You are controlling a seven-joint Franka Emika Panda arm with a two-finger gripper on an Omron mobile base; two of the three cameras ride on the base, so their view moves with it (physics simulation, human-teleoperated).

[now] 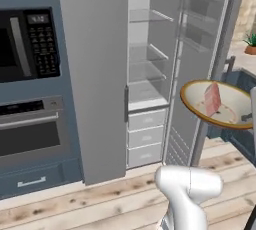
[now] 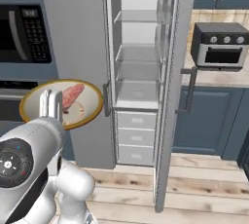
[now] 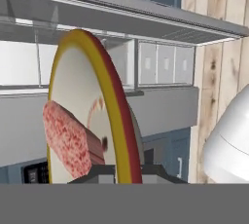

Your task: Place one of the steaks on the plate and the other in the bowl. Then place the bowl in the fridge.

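Gripper [image 3: 127,172] pinches rim of shallow tan-rimmed bowl [image 1: 227,105], held aloft before open grey-silver fridge [image 1: 150,74]. Pinkish-red steak slab [image 1: 212,99] inside, long axis across bowl. Right base view shows countertop toaster oven [image 2: 220,45].

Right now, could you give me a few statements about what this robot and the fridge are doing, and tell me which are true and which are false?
1. The fridge door stands open. True.
2. The bowl sits on a fridge shelf. False: the gripper holds it in the air, outside the fridge.
3. A steak lies in the bowl. True.
4. The fridge shelves are packed with food. False: none is visible on them.
5. The bowl's rim is blue. False: it is tan-brown.
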